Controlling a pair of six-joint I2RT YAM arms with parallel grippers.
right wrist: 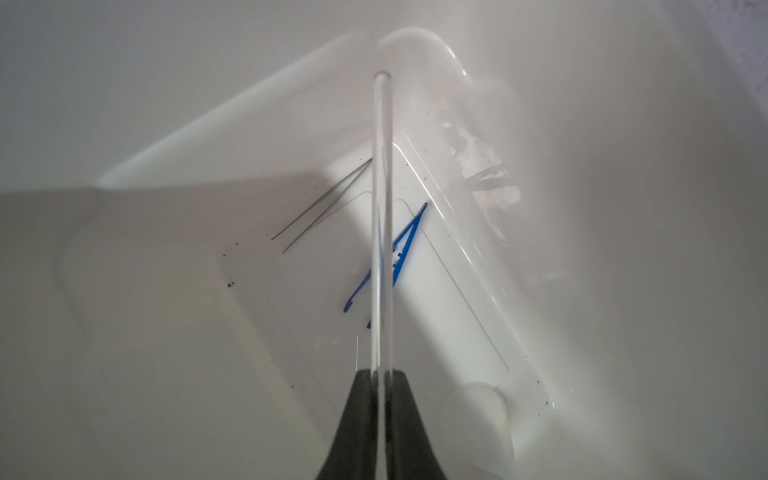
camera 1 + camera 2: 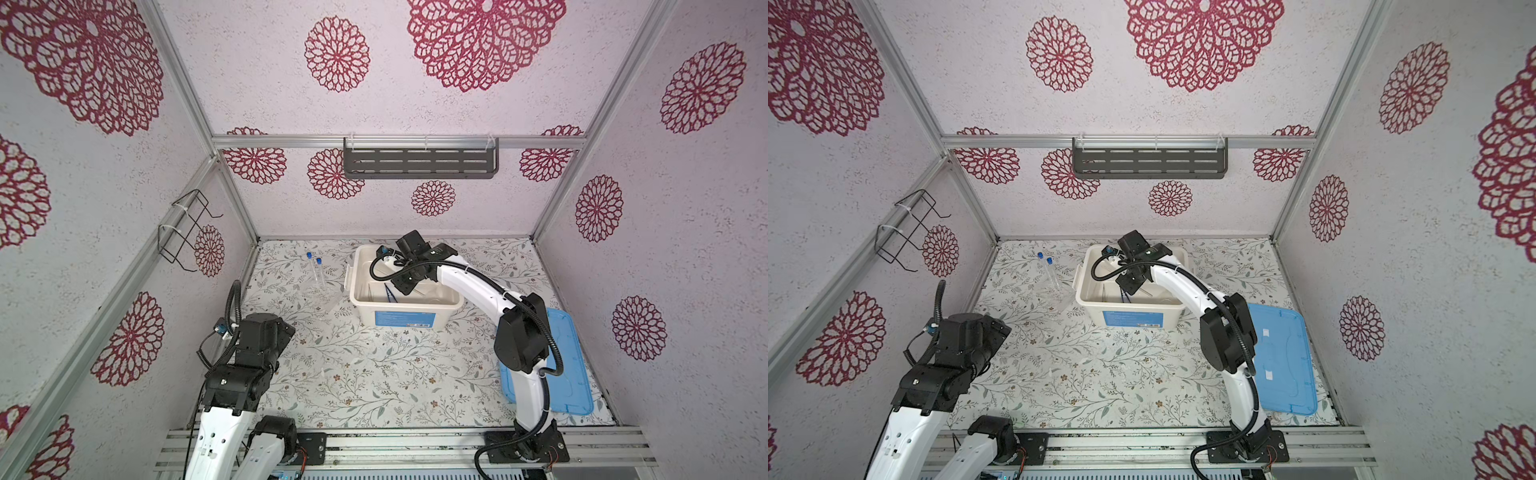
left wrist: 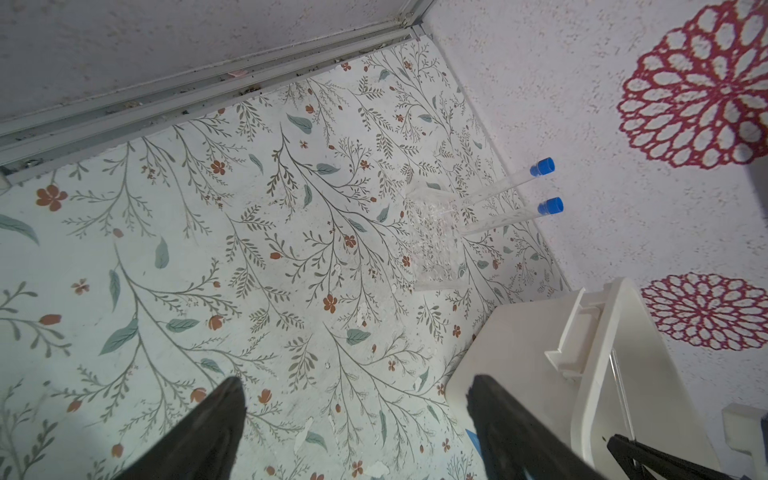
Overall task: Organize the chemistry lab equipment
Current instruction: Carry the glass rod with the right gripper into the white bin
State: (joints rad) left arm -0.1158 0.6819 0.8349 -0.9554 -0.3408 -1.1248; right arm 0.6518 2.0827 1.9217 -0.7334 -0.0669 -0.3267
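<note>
Floral tabletop [image 2: 374, 374]; white tub [image 2: 446, 314] around right gripper [image 1: 382, 374], clear rod [image 1: 382, 187]

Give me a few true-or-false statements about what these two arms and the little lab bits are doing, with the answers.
1. The right gripper is shut on a thin clear stick over the white tub. True.
2. The blue tweezers lie outside the tub. False: they lie on the tub's floor, near the metal tweezers.
3. The left gripper holds a capped tube. False: it is open and empty; both blue-capped tubes sit in the see-through holder.
4. The blue lid is off the tub, flat on the table. True.
</note>
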